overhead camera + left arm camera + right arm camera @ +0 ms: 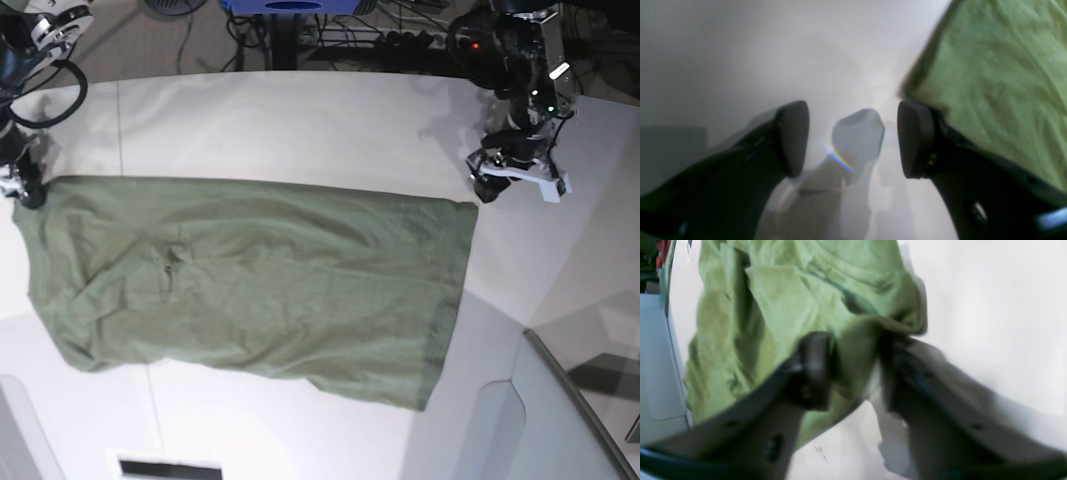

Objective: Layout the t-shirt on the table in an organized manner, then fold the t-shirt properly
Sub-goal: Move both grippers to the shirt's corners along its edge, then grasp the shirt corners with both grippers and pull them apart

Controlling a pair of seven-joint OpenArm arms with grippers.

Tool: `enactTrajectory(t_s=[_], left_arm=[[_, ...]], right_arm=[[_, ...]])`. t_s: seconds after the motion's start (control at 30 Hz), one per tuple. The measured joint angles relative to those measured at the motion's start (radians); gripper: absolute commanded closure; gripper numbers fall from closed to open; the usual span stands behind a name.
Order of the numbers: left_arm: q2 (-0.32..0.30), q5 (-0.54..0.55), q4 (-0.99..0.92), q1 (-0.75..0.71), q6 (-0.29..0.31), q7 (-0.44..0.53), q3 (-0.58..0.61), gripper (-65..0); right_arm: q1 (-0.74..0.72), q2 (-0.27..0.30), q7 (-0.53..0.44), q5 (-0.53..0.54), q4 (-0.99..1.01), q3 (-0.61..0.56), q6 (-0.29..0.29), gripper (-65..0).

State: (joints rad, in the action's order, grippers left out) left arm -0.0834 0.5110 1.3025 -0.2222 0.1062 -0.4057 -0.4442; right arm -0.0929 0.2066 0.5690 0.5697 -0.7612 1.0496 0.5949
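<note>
Two tools in play: your left tool (853, 140) sits apart w/ nothing between the pads, just off the t-shirt (250, 280) corner. Your right tool (853, 370) is clamped on a bunched edge. Shirt's spread across the white bench (300, 120), wrinkly.

Beyond the far edge, a blue unit (290, 6) stood on a grey floor (190, 40). Black cables (400, 35) tangled right of the unit. A grey panel (550, 410) slanted far below it, at lower right.
</note>
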Motion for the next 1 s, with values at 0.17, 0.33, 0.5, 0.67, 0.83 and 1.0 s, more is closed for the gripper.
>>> enactTrajectory(t_s=[0.17,0.33,0.5,0.67,0.83,1.0], left_arm=[[0.008,-0.006,0.002,0.000,0.008,-0.002,0.005,-39.5],[0.006,-0.010,0.002,0.000,0.008,-0.003,0.001,-39.5],[0.005,-0.010,0.000,0.001,0.008,-0.005,0.000,-39.5],[0.005,-0.009,0.000,0.000,0.008,-0.003,0.000,-39.7],[0.005,-0.009,-0.002,0.003,0.008,-0.002,0.000,-39.7],[0.006,-0.013,-0.041,0.056,0.006,-0.001,-0.002,-39.7]], right_arm=[[0.011,0.000,0.068,0.027,-0.005,0.003,0.019,-33.3],[0.028,-0.003,0.027,0.040,-0.022,0.005,0.033,-42.3],[0.010,-0.003,0.019,0.025,-0.020,0.004,0.021,-42.3],[-0.013,-0.001,0.016,0.008,-0.006,0.004,0.016,-37.7],[-0.031,0.003,0.019,0.002,0.044,0.001,0.007,-9.5],[-0.028,0.000,0.033,-0.001,0.048,0.000,0.004,-0.2]])
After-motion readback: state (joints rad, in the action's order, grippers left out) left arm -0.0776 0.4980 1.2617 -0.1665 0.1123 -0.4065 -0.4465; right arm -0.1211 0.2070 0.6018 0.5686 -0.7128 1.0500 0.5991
